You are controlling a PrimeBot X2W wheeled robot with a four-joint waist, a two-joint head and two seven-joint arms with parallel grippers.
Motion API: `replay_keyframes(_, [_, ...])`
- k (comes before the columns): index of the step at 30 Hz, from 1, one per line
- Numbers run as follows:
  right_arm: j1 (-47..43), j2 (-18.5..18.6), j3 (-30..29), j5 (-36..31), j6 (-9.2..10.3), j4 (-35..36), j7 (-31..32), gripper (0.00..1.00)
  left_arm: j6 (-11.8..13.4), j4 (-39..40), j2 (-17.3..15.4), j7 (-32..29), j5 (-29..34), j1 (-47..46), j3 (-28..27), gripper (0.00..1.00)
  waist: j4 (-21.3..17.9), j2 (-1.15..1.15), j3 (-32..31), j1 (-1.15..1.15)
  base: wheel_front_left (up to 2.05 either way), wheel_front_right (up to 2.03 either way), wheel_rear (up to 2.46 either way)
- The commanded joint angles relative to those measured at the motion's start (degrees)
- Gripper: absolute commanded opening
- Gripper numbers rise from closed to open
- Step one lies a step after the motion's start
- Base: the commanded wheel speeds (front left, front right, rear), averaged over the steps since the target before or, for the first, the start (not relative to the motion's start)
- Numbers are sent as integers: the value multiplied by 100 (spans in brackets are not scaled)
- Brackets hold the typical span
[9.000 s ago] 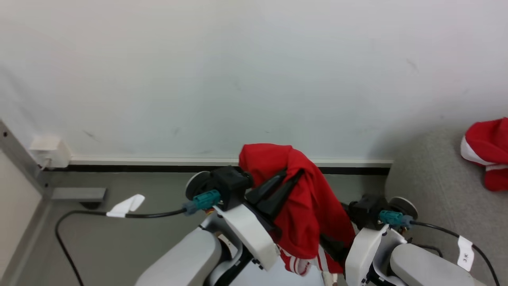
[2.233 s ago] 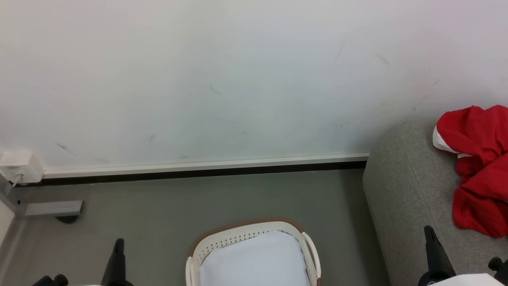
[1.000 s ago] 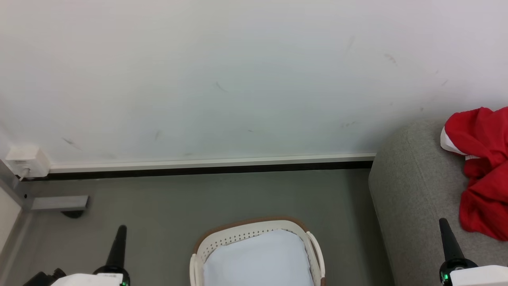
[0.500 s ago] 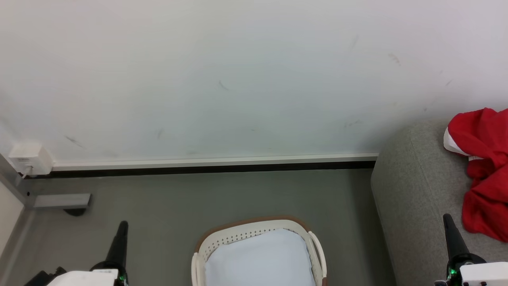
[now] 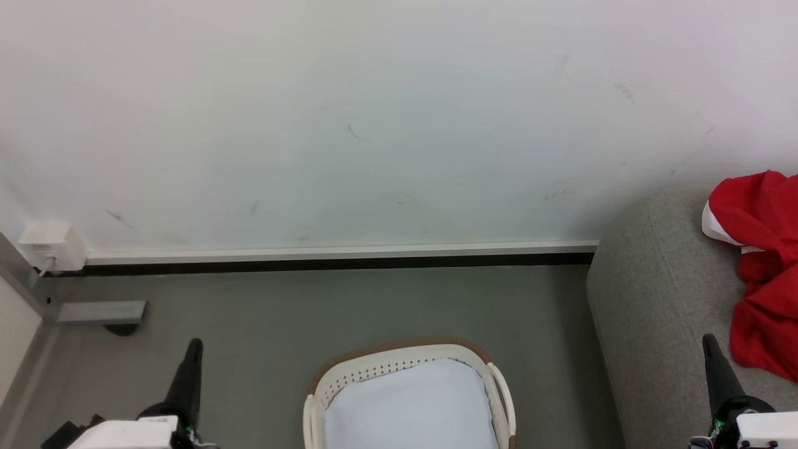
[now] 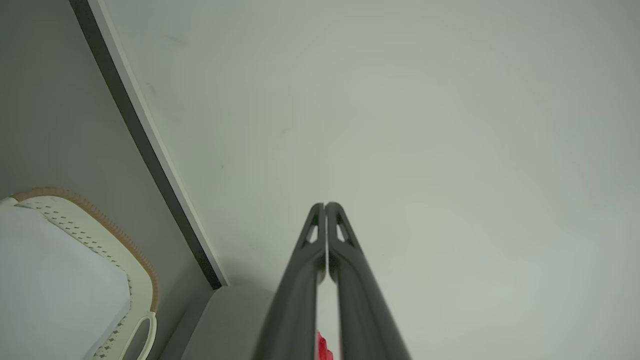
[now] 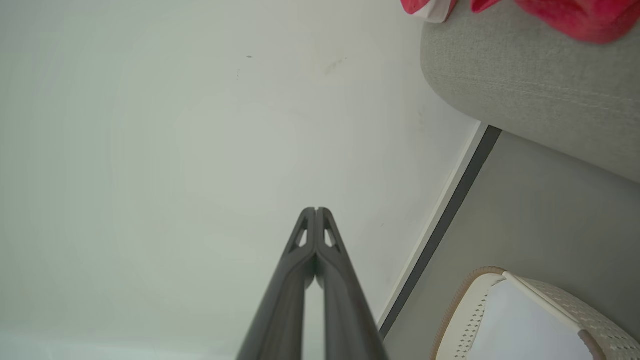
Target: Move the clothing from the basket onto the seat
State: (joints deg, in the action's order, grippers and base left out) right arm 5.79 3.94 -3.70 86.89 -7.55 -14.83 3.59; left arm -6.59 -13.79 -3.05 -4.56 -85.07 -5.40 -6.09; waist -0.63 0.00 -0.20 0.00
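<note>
With left jaws and right jaws both pressed together on nothing, the clothing [image 5: 764, 274] heaped on the seat [image 5: 654, 312] at the far right and the basket [image 5: 399, 363] showing a bare pale bottom, probably little left to do. Possible to spoil it by swinging the right jaws, just beside the red heap, into the loose fabric and dragging it over the rounded edge to the floor [image 5: 280, 312]. Possible also to overlook a garment in the near, unseen part of the basket.
</note>
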Motion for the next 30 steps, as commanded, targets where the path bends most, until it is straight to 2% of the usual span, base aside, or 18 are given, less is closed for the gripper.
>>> replay_keyframes(1, [97, 19, -39, 153, 10, 37, 52, 0, -30, 8, -12, -43, -163, -74, -28, 0, 6, 0, 2, 0, 0, 0, 0])
replay_keyframes(18, [109, -11, -188, 681, 12, 60, 221, 0, -61, -20, 15, -228, -784, -155, -67, 0, 62, 0, 19, 0, 0, 0, 0])
replay_keyframes(30, [98, -15, -186, 655, 12, 57, 216, 0, -61, -19, 14, -227, -757, -147, -65, 0, 62, 0, 19, 0, 0, 0, 0])
